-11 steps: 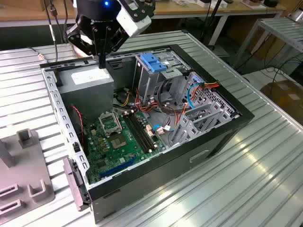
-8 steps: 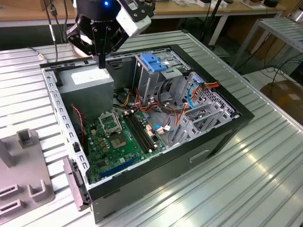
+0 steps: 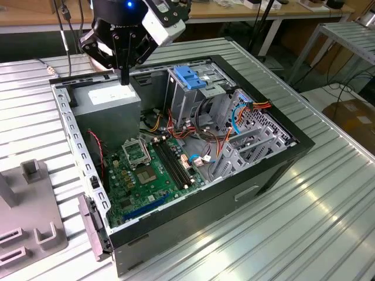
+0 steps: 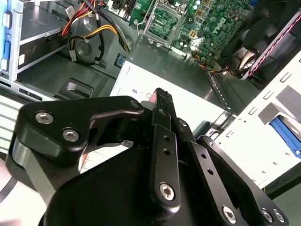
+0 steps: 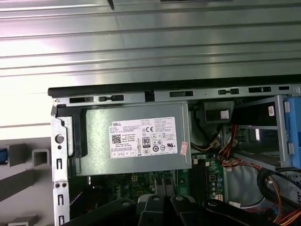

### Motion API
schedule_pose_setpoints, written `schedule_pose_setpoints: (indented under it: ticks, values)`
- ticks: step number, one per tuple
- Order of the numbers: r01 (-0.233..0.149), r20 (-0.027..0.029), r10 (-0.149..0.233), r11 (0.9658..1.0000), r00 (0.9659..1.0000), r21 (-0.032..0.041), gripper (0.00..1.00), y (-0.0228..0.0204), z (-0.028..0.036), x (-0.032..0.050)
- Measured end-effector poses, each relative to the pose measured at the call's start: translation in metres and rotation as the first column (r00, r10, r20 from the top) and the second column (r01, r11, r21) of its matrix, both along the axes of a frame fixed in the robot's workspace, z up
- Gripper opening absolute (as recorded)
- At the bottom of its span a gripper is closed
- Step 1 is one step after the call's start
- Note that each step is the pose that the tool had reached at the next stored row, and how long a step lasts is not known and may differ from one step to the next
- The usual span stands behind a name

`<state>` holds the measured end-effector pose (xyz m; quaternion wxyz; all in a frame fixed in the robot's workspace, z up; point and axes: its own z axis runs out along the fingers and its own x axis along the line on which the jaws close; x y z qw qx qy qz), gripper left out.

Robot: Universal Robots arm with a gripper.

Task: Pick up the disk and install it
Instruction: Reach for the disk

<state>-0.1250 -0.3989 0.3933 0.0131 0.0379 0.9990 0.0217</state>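
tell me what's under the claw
The grey power supply, white label up, sits below the claw in a corner of the case. What lies beneath the supply is covered.

Gripper: black. Power supply: grey; label: white. Motherboard: green. Latch: blue. Cables: red, orange, yellow. Case: black shell. Desk: silver, ribbed.

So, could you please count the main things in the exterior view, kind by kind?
Computer case: 1
Power-supply box: 1
Motherboard: 1
Blue latch: 1
Gripper: 1
Total: 5
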Motion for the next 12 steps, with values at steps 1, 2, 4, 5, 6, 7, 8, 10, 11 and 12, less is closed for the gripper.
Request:
schedule_pose_setpoints:
  ticks: [1, 2, 4, 5, 6, 7, 8, 10, 11, 12]
  values:
    - [0.0, 0.0, 0.0, 1.0, 1.0, 0.0, 0.11, 0.0, 0.0, -0.0003]
    - [0.0, 0.0, 0.0, 1.0, 1.0, 0.0, 0.11, 0.0, 0.0, -0.0005]
    - [0.0, 0.0, 0.0, 1.0, 1.0, 0.0, 0.11, 0.0, 0.0, -0.0011]
    - [0.0, 0.0, 0.0, 1.0, 1.0, 0.0, 0.11, 0.0, 0.0, -0.0016]
    - [0.0, 0.0, 0.0, 1.0, 1.0, 0.0, 0.11, 0.0, 0.0, -0.0019]
    - [0.0, 0.0, 0.0, 1.0, 1.0, 0.0, 0.11, 0.0, 0.0, -0.0022]
    - [0.0, 0.0, 0.0, 1.0, 1.0, 0.0, 0.11, 0.0, 0.0, -0.0028]
    - [0.0, 0.0, 0.0, 1.0, 1.0, 0.0, 0.11, 0.0, 0.0, -0.0037]
    - [0.0, 0.0, 0.0, 1.0, 1.0, 0.0, 0.11, 0.0, 0.0, -0.0039]
    - [0.0, 0.0, 0.0, 1.0, 1.0, 0.0, 0.11, 0.0, 0.0, -0.0041]
